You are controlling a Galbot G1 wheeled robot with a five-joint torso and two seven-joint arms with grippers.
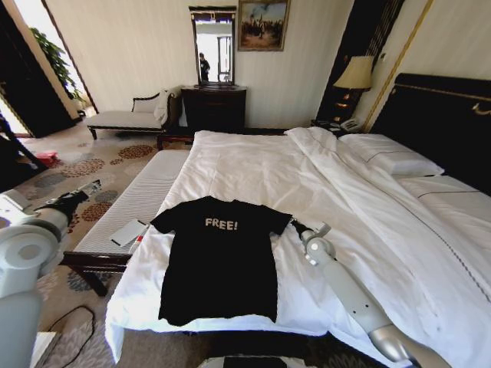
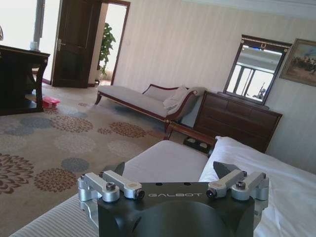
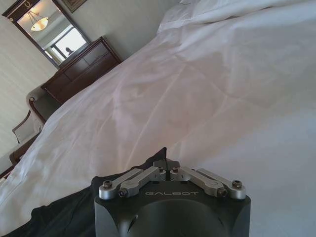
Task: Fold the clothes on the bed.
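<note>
No fold shows yet: the black short-sleeved cotton T-shirt (image 1: 221, 261) lies flat at 6 o'clock on the white-duveted bed (image 1: 322, 184). The right tool (image 1: 295, 226), tips pinched together on the sleeve at the shirt's 2 o'clock, has the cloth; the left tool (image 2: 172, 174) hangs spread and empty off the bed at 9 o'clock.

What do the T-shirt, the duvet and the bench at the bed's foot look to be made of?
The T-shirt looks like soft matte black knit, probably cotton: it lies limp and flat, with printed white lettering. The duvet seems a smooth white woven cloth with a faint sheen, creased in long folds. The bench appears padded in pale ribbed fabric on a dark, glossy wooden frame.
</note>
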